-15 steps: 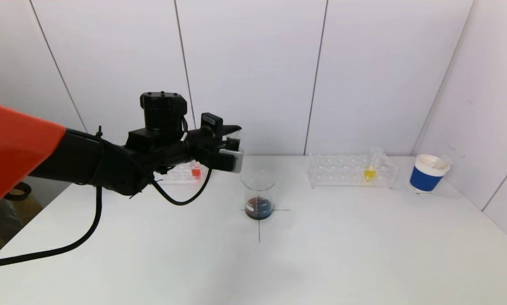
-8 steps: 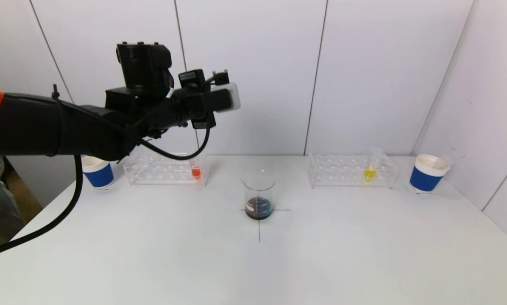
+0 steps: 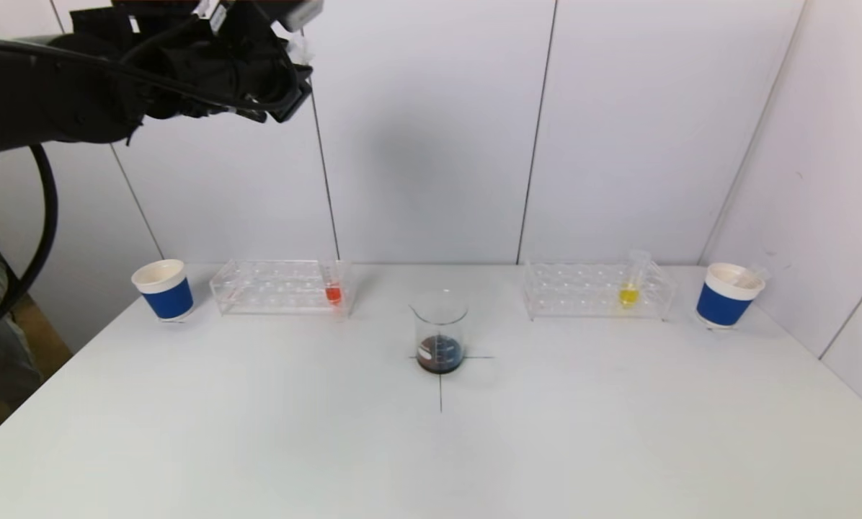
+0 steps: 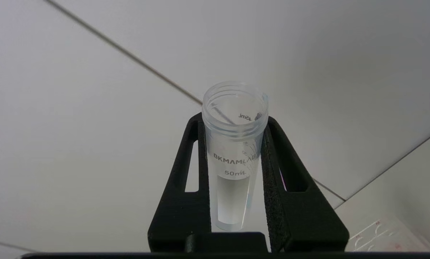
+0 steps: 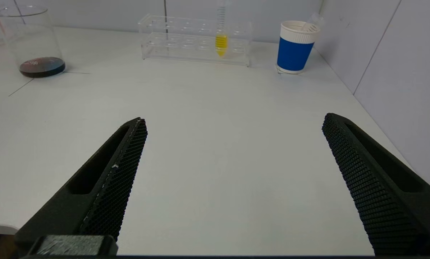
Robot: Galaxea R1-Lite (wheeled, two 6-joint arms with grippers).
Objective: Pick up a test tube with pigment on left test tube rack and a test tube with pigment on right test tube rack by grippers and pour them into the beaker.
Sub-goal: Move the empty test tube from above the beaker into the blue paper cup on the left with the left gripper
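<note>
My left gripper [image 4: 234, 122] is shut on a clear, empty 50 ml test tube [image 4: 233, 158]. In the head view the gripper [image 3: 280, 50] is raised high at the top left, far above the table. The glass beaker [image 3: 440, 331] stands at the table's middle with dark liquid at its bottom. The left rack [image 3: 280, 287] holds a tube with red pigment [image 3: 333, 290]. The right rack [image 3: 597, 290] holds a tube with yellow pigment [image 3: 629, 288]. My right gripper [image 5: 234, 120] is open and empty, low over the table's near right part, out of the head view.
A blue paper cup [image 3: 164, 290] stands left of the left rack. Another blue cup [image 3: 730, 294] with an empty tube in it stands right of the right rack. The wall runs close along the table's right side.
My left arm has risen from beside the beaker's mouth up and to the left, almost out of the head view, with the empty tube still in its grip.
</note>
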